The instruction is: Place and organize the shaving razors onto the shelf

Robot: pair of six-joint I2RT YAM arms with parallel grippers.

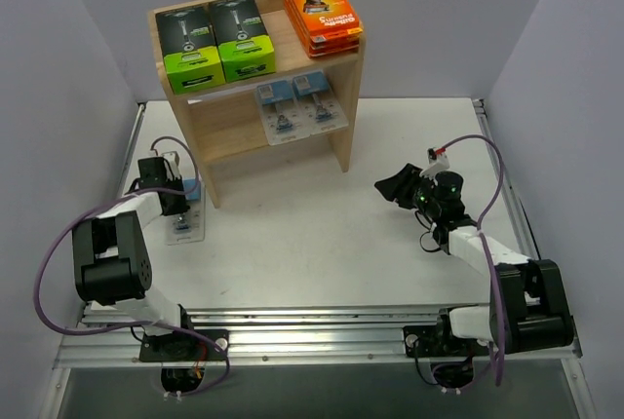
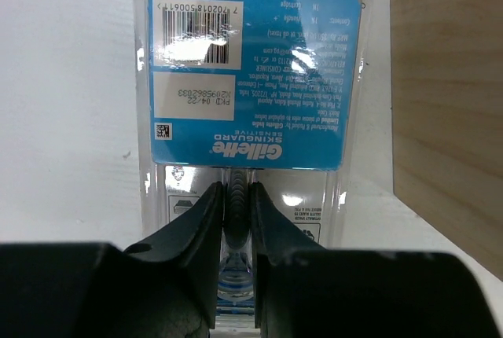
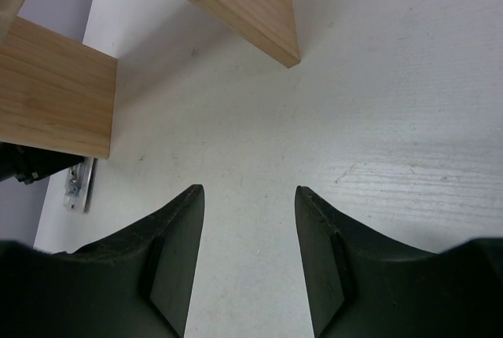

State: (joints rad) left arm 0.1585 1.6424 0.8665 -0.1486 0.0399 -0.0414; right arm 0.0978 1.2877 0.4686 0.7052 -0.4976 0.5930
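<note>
**Loose blister pack pinched; the lift to the shelf comes next.**
Your left end effector point(image 2: 236, 200) is clenched on the raised middle of the blister pack point(image 2: 251, 78), which lies on the tabletop point(image 1: 322, 234). The shelf point(image 1: 348, 117) stands just to its right and ahead. You now need a clean lift, then a carry up beside the shelved blister packs point(image 1: 300, 107). Your right end effector point(image 3: 247, 259) hangs released, holding nothing. The fingers hide the pack's near end, and the bottom tier is in plain sight.
</note>
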